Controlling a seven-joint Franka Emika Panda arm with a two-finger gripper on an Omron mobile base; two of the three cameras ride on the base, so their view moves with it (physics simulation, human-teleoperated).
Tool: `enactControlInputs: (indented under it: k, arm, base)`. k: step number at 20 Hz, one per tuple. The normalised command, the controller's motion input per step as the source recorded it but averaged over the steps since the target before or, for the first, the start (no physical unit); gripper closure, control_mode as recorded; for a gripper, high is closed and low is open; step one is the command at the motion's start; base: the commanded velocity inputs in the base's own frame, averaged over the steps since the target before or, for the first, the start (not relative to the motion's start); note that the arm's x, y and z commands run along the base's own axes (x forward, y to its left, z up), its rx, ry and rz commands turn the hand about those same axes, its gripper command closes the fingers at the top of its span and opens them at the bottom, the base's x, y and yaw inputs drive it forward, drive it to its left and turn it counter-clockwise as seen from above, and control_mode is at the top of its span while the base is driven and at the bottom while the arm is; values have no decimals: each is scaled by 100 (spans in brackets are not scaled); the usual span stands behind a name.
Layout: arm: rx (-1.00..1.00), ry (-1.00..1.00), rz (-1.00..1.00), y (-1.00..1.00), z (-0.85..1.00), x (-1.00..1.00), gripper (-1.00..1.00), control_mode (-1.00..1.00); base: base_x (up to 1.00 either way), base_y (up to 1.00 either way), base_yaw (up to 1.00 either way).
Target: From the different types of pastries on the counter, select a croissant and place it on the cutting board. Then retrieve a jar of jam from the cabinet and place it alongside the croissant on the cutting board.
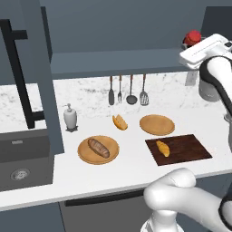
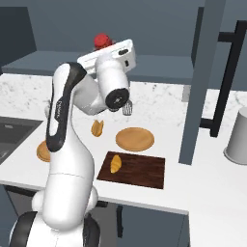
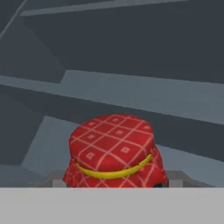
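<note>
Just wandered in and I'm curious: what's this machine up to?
The white robot arm has its hand up at the cabinet shelf, right at a red jar of jam. Whether it grips the jar isn't clear. Down on the counter, a croissant already lies on the dark cutting board.

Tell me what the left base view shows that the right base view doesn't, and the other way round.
Left base view: a soap dispenser, a loaf on a round wooden plate, and hanging utensils.
Right base view: a grey canister on the counter.
Both: the croissant on the cutting board, the folded pastry, an empty wooden plate, and the red jar of jam at the gripper.
</note>
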Motion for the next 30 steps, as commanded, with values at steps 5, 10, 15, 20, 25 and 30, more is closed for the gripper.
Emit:
enactControlInputs:
  k: [5,10,15,20,25,30]
  arm:
    - [-14,-1,-3,-24,-67,-100,100,-100]
    - [0,17,-41,37,-32,-100,100,-100]
    - [0,15,-18,-27,-75,-36,100,-100]
    - [1,10,0,-83,-99,33,100,-100]
    - [-3,31,10,-29,-100,26,100,-100]
    - [0,16,28,-15,-96,58,100,-100]
  base:
    - [0,0,0]
    - [0,0,0]
    - [0,0,0]
    - [0,0,0]
    - [0,0,0]
    - [0,0,0]
